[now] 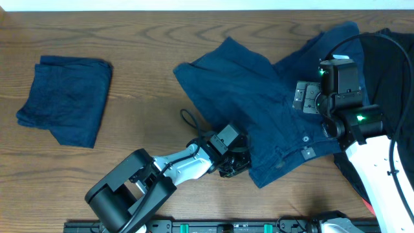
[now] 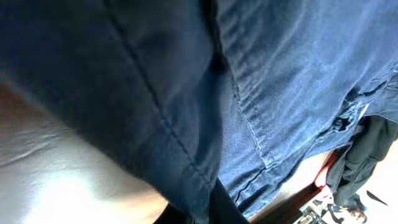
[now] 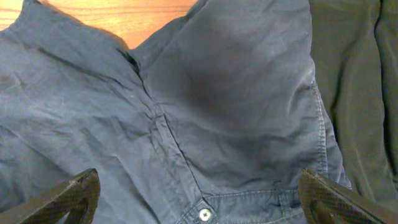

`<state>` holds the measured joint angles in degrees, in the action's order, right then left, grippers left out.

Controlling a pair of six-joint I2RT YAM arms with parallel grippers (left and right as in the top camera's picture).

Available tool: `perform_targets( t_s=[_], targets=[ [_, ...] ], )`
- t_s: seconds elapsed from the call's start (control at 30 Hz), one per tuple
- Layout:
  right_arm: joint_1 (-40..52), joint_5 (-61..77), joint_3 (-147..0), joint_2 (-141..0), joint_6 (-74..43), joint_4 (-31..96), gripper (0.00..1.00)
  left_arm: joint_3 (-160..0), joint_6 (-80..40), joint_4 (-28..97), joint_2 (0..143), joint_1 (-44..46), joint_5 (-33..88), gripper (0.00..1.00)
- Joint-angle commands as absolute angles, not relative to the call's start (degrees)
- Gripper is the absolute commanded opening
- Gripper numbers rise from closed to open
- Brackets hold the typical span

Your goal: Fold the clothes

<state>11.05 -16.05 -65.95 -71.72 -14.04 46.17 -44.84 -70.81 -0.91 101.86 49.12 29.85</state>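
Blue shorts (image 1: pixel 259 97) lie spread and rumpled on the wooden table, right of centre. My left gripper (image 1: pixel 233 160) is at the left end of their waistband and is shut on the cloth. In the left wrist view the shorts (image 2: pixel 186 81) fill the frame and drape over the dark fingers (image 2: pixel 211 211). My right gripper (image 1: pixel 309 98) hovers open over the right leg. In the right wrist view its fingers (image 3: pixel 202 202) stand wide apart above the shorts (image 3: pixel 217 93), near the metal button (image 3: pixel 204 214), holding nothing.
A folded dark blue garment (image 1: pixel 65 97) lies at the left of the table. A black garment (image 1: pixel 388 71) lies at the right edge under the right arm, and also shows in the right wrist view (image 3: pixel 367 93). The thin black cord (image 1: pixel 189 119) by the shorts' left edge is the left arm's own cable.
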Motion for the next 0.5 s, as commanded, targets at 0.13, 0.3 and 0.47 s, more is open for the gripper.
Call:
perform_targets(
  t_s=[0.13,0.3,0.47],
  targets=[
    [9.7,-16.1,-66.4,-70.8,-14.8,46.8,0.99,-44.4,-57.3,11.5,99.7,39.1,29.1,0.06],
    [8.1,-16.0,-66.4,-70.8,-14.8,48.6,0.99,-45.4,-40.6,18.7,94.6,20.8,27.9,0.06],
    [7.0,-16.0,-66.4,-70.8,-14.8,50.9,0.99,-51.0,-34.9,19.2,90.1,0.6,27.5,0.06]
  ],
)
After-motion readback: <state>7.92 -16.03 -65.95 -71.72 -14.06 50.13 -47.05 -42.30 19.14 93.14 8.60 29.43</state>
